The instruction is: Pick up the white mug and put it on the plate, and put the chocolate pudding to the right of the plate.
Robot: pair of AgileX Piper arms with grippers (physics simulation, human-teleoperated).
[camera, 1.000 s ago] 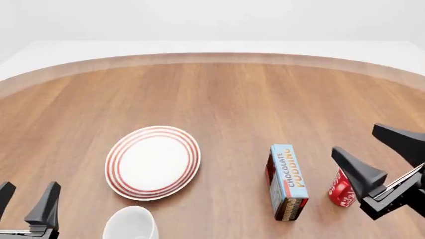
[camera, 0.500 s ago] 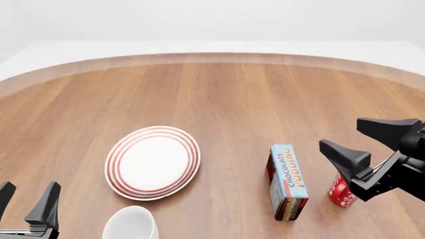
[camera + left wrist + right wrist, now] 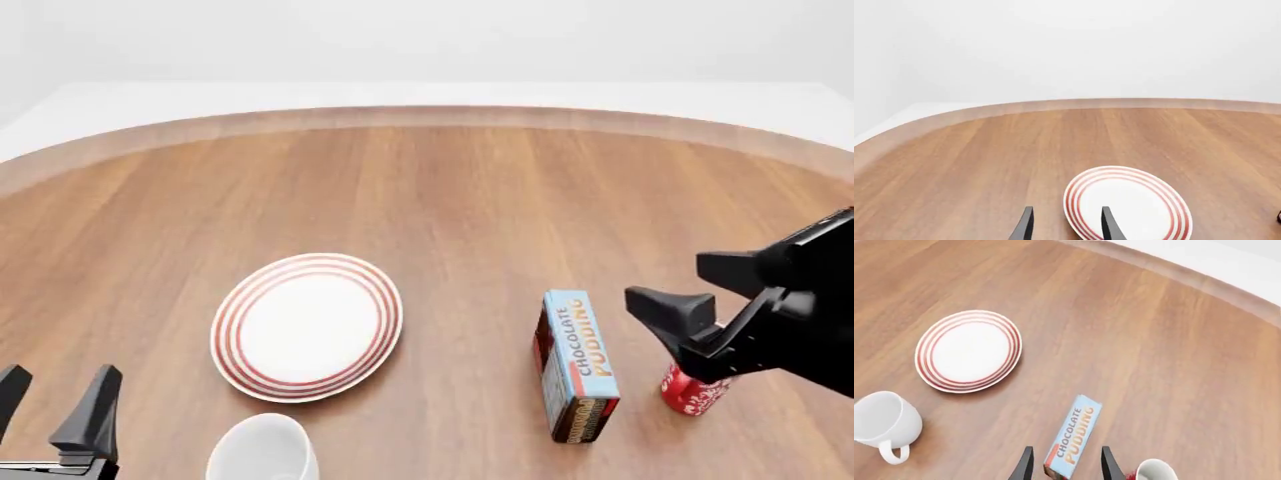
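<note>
The white mug [image 3: 263,450] stands at the near edge, just in front of the plate [image 3: 307,325], which has red rings and nothing on it. The chocolate pudding [image 3: 578,365] lies flat on the table to the right of the plate, a gap apart. My right gripper [image 3: 667,280] hovers open just right of the pudding, above the red mug. In the right wrist view the pudding [image 3: 1071,440] lies below the open gripper [image 3: 1067,449], with the plate [image 3: 967,350] and the white mug [image 3: 884,422] farther off. My left gripper [image 3: 60,385] is open at the near left, beside the white mug.
A red mug [image 3: 694,388] with a white pattern stands right of the pudding, partly behind my right gripper; its white inside [image 3: 1154,471] shows in the right wrist view. In the left wrist view the plate [image 3: 1127,205] lies beyond the left gripper [image 3: 1067,210]. The table's rounded far edge [image 3: 427,115] runs across the back.
My right gripper has moved left and tilted forward, now nearer the pudding and over the red mug. The left arm and all objects have stayed put.
</note>
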